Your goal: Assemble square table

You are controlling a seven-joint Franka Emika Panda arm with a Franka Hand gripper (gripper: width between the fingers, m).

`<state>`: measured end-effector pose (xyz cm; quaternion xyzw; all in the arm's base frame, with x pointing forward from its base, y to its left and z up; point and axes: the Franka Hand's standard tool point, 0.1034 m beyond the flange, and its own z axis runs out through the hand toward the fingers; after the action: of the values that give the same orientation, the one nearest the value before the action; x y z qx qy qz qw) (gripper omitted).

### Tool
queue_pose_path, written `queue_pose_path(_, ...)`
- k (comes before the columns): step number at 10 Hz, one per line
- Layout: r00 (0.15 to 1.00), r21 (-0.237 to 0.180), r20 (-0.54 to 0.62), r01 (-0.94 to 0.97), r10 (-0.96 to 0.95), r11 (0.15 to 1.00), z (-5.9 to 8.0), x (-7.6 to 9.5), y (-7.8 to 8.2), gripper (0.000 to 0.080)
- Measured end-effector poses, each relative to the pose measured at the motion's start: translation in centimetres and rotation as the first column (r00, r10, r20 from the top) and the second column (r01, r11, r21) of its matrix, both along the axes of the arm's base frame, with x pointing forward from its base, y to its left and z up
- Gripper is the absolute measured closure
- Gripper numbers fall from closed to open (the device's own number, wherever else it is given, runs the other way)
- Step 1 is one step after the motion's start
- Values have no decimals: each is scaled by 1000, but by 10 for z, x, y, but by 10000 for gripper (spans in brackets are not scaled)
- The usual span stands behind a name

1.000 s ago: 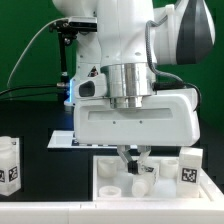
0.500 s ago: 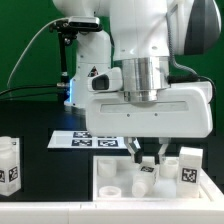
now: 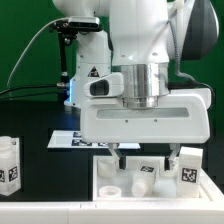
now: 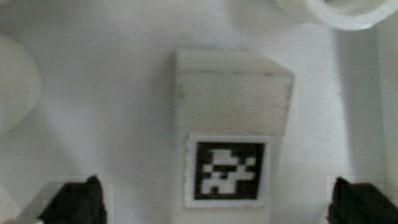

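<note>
Above the black table [image 3: 50, 170], the Panda arm [image 3: 135, 40] fills most of the exterior view, its wrist hanging over the slab [image 3: 100, 166] of the square table. The slab lies at the front with its round sockets facing up, and the marker board [image 3: 78, 140] lies behind it. A second leg [image 3: 188, 168] stands at the slab's edge on the exterior view's right. A third leg [image 3: 10, 165] stands well apart on the exterior view's left.

The gripper [image 3: 145, 158], closed a second ago, has spread its jaws wide. In the wrist view both fingers [image 4: 75, 200] stand clear of the leg [image 4: 228, 105], whose tag [image 4: 228, 165] faces the camera. This leg rests on the slab between the jaws. It lies on its side, not seated in a socket. The opening suggests this leg is still to be placed, and the arm is about to grip it.
</note>
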<state>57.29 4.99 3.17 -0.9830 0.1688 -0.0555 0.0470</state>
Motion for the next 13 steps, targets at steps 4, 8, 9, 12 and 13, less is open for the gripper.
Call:
queue_pose_path(4,1000,-19,13,-4,4,1000,-20,-4,1,151)
queue_pose_path(8,1000,-19,12,-4,4,1000,-21,-5,1,352)
queue_pose_path(9,1000,-19,12,-4,4,1000,-21,-5,1,534)
queue_pose_path(12,1000,-20,26,-18,18,1000,-4,-8,-3,538)
queue_pose_path(13,1000,-13,29,-8,8,1000,13,-18,-6,538)
